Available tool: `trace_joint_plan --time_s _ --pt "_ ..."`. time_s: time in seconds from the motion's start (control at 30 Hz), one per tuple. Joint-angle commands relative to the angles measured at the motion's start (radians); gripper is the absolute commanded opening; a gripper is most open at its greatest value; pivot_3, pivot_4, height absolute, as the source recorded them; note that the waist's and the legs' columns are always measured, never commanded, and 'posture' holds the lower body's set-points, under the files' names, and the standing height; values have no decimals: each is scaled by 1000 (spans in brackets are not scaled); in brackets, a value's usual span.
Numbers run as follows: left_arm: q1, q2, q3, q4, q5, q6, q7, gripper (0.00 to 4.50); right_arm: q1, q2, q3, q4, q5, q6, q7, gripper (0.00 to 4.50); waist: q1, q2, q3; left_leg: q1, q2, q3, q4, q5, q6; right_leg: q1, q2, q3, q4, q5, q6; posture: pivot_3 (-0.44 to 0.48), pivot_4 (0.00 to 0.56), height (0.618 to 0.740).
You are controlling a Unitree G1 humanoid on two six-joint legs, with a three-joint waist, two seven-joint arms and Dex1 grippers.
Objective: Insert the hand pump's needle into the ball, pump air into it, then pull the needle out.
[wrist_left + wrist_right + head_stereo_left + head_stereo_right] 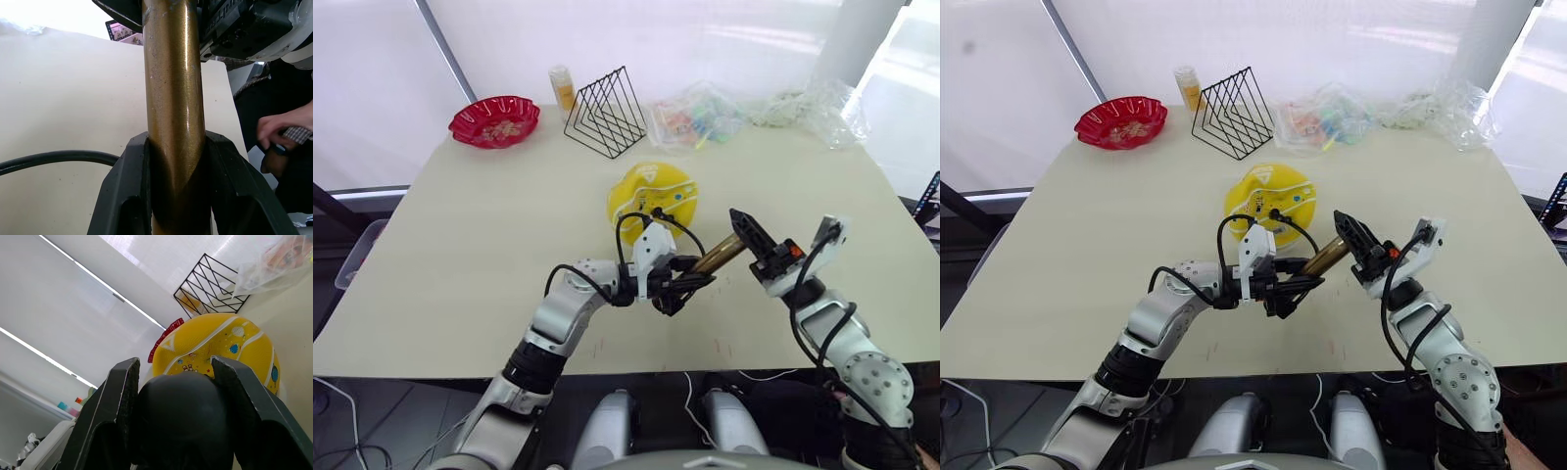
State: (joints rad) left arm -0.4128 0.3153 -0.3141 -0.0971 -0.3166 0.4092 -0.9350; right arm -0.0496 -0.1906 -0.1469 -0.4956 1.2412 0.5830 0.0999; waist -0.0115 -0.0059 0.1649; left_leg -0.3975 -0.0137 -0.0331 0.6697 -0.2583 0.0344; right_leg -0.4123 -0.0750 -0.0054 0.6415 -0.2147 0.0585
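Table [460,264], pale, bearing everything below.

Ball [651,196]: yellow, white seams, small prints, sagging flattish. Lies just beyond both sets of fingertips, in the middle of the table. A thin black hose [628,223] loops from the pump up over its near edge; needle too fine to make out.

Wire rack [605,114], red bowl [494,120], clear bags [697,117] and an orange bottle [562,86] stand well beyond the ball, along the far edge.

Pump [720,255]: brass-gold barrel, held off the table, slanting between the 2 grippers, just short of the ball.

Left gripper [176,161]: 2 fingers [129,191] closed against the barrel, 1 on each side, both touching metal. Grip sits at the barrel's lower end.

Right gripper [171,377]: 2 fingers [112,401] closed part-way around the pump's black knob [181,421], which fills the gap between them; ball directly past the fingertips. In the head views this gripper [751,238] meets the barrel's upper end.

A person's hand [281,129] shows past the table edge, beyond the left fingers.
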Motion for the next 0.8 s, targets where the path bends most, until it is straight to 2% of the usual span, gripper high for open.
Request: trace_joint_plan --time_s 0.03,0.27,0.3,0.4,0.43,0.5,0.53,0.8 --pt "10 4 -15 -29 -4 16 -10 970 -25 -4 -4 -47 -14 -30 34 1837 0 0 0 0 0 0 0 0 0 0 0 0 0 0 0 0 150 737" --pt "8 14 -4 -29 -18 39 -20 970 -26 -23 -6 -51 -37 -22 56 1837 0 0 0 0 0 0 0 0 0 0 0 0 0 0 0 0 150 737" --pt "7 17 -3 -28 -15 38 -21 2157 -26 -29 -4 -52 -45 -21 62 1837 0 0 0 0 0 0 0 0 0 0 0 0 0 0 0 0 150 737" --pt "-2 30 6 -26 -26 46 -41 3100 -32 -48 18 -60 -72 -12 82 1817 -1 0 0 0 0 0 0 0 0 0 0 0 0 0 0 0 150 737" --pt "-7 35 10 -26 -33 50 -52 3656 -36 -54 27 -64 -83 -11 90 1817 -1 0 0 0 0 0 0 0 0 0 0 0 0 0 0 0 150 737" --pt "-13 44 15 -29 -43 53 -71 4364 -41 -64 38 -71 -111 -12 100 1817 -1 0 0 0 0 0 0 0 0 0 0 0 0 0 0 0 150 737" --pt "-14 46 17 -29 -47 53 -76 4482 -41 -67 40 -73 -122 -15 101 1817 -1 0 0 0 0 0 0 0 0 0 0 0 0 0 0 0 150 737" --pt "-40 97 57 -15 -100 80 -147 4482 -69 -136 71 -103 -225 -25 177 1817 -1 0 0 0 0 0 0 0 0 -1 1 0 0 0 0 0 150 737"
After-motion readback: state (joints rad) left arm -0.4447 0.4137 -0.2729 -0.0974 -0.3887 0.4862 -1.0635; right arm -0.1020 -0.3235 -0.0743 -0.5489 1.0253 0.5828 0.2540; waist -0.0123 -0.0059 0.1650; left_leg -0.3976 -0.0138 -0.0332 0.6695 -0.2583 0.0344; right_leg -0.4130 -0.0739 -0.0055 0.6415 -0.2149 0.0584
